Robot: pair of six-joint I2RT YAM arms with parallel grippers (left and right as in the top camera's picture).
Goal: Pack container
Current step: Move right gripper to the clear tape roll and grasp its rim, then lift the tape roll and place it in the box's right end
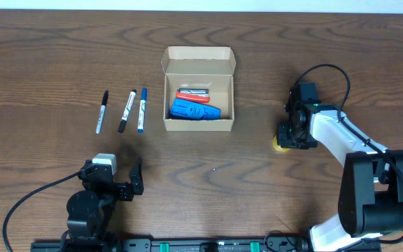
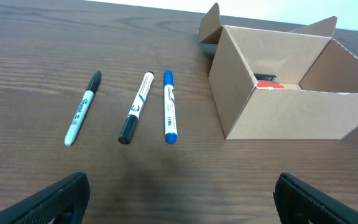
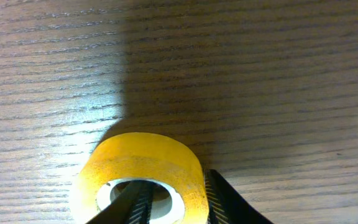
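Note:
The container [image 1: 199, 123], a small tan cardboard box with its flap lid open, sits mid-table and holds a blue object [image 1: 194, 111] and a red and grey item [image 1: 193, 96]. It also shows in the left wrist view [image 2: 291, 118]. Three markers lie left of it: black-capped [image 1: 101, 111], green-labelled [image 1: 126, 110] and blue [image 1: 142, 110]. My left gripper [image 2: 179, 199] is open and empty, raised near the front edge. My right gripper [image 3: 178, 200] is closing on the wall of a yellow tape roll [image 3: 138, 165] [image 1: 283, 145], one finger inside its core, right of the box.
The brown wooden table [image 1: 257, 42] runs to a pale back edge. A black cable [image 1: 327, 77] loops above the right arm, and another cable [image 1: 33, 199] trails from the left arm at the front left.

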